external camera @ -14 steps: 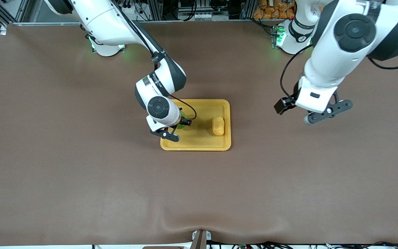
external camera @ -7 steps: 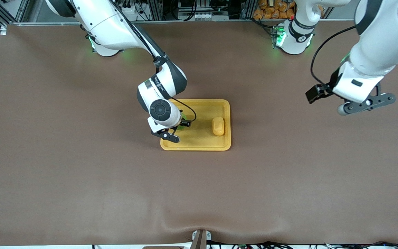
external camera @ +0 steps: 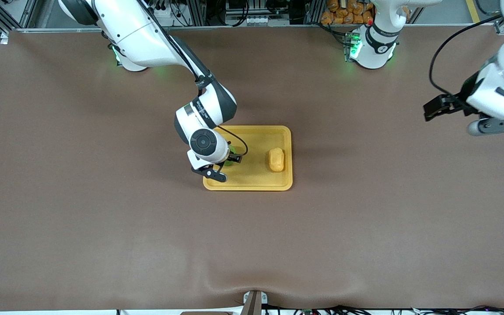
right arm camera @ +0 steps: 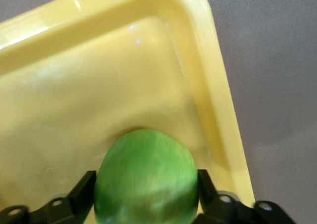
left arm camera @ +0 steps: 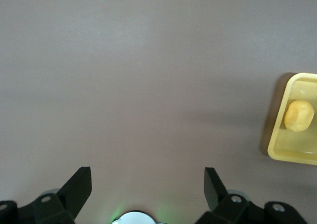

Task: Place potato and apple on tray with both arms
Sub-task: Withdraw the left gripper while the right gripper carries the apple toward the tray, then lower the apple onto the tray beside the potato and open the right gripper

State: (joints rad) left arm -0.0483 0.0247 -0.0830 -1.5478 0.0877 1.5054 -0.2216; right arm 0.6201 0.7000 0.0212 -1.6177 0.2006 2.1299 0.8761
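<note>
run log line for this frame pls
potato: on tray | apple: on tray, between right gripper jaws | left gripper: open, over bare table

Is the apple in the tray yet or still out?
In. The apple sits low inside the tray at the right arm's end, between the right tool's fingers; whether it rests on the floor, cannot tell.
</note>
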